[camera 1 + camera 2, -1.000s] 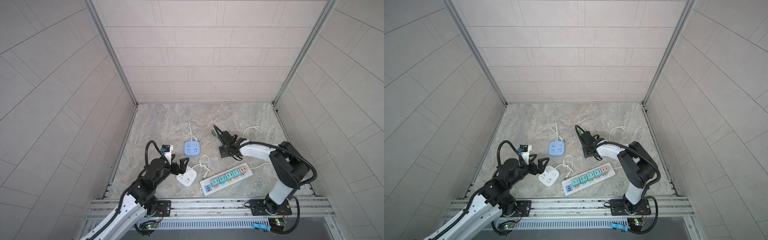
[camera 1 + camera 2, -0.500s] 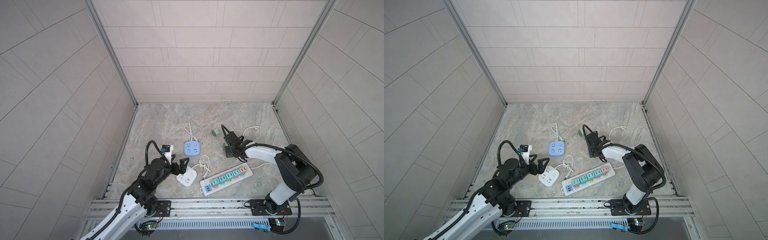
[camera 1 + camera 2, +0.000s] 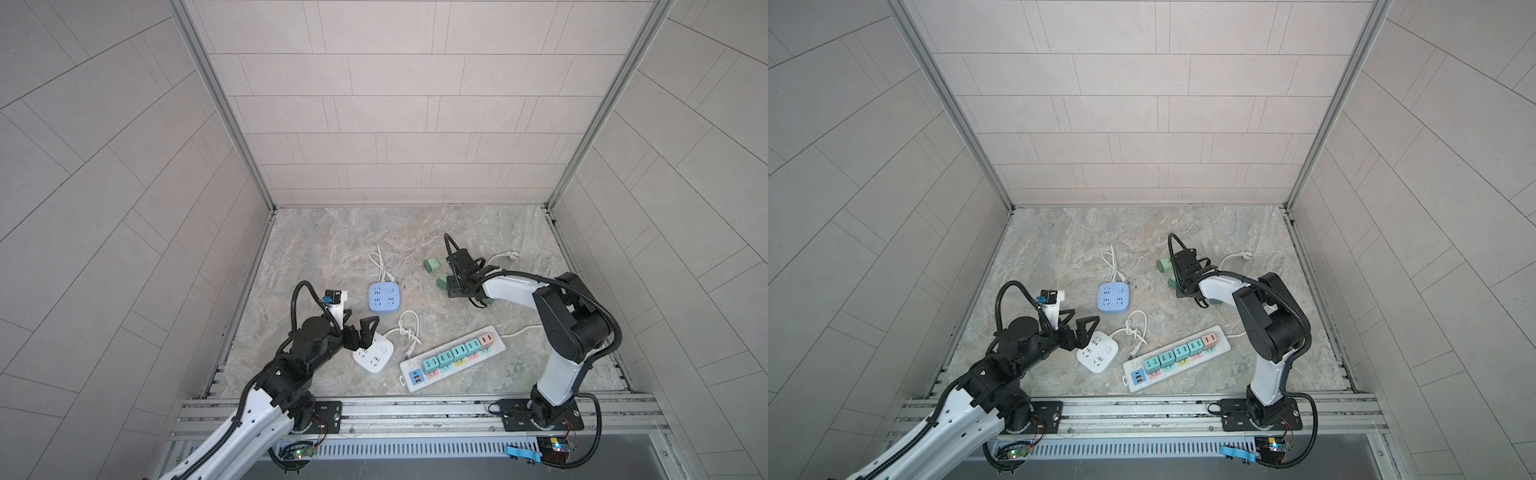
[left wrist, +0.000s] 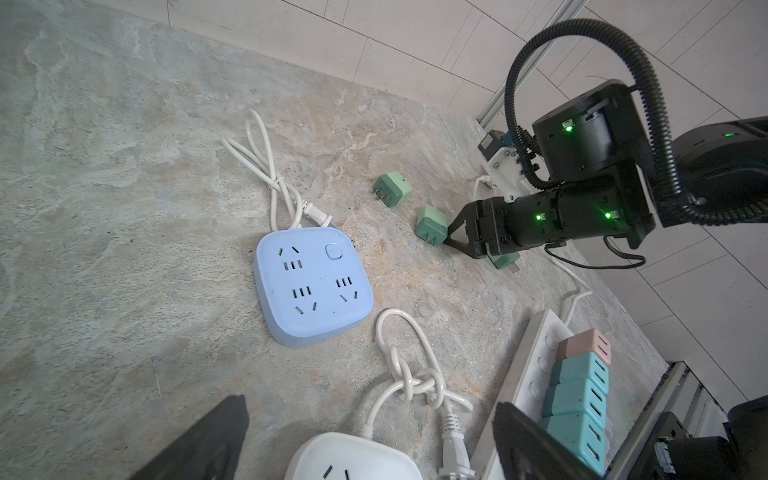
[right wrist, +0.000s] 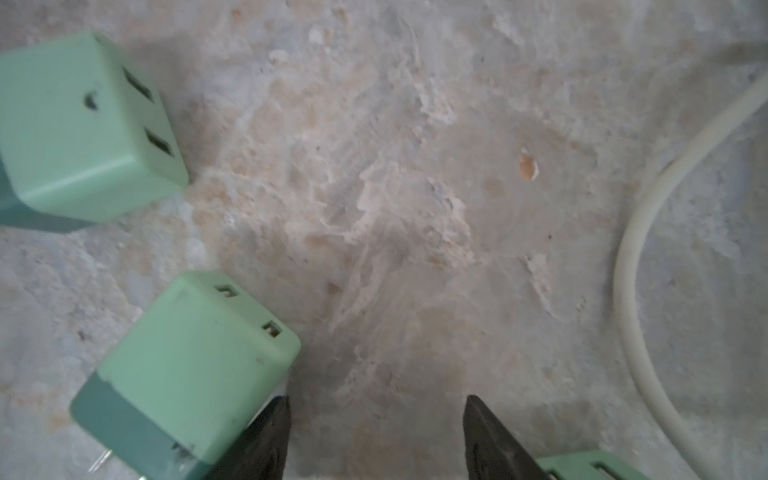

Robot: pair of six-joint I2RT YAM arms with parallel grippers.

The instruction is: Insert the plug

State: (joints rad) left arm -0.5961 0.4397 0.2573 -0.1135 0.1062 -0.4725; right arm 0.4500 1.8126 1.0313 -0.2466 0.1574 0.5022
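With 12 o'clock at the back wall, three green plugs lay on the desk (image 3: 332,241) at about 2 o'clock from its middle. The right gripper (image 5: 376,401) stood low among them, its jaws partly apart with nothing between them. The near plug (image 5: 195,357) lay on its side just outside one finger, at 9 o'clock of the gripper in a top view. The far plug (image 3: 431,264) lay free at 11 o'clock. The third plug (image 3: 491,300) was half hidden under the arm at 4 o'clock.

In my judgement the step was to take the near plug. To do it well, the gripper should shift toward 9 o'clock until the plug's body comes between the fingers, and not push it with the finger's outer side. It should close on two flat sides and leave the prongs free, so that they can later go straight into the strip (image 3: 453,357) at 6 o'clock. The cable (image 5: 625,257) and the third plug were close, so the move should be small.

The left gripper (image 3: 358,330) hovered wide open above the white socket (image 3: 372,354) and held nothing.

One second earlier the right gripper was farther toward 7 o'clock, with the far plug well away from its fingertips. Since then it had moved toward 1 o'clock and left that plug alone. The left arm had not moved.
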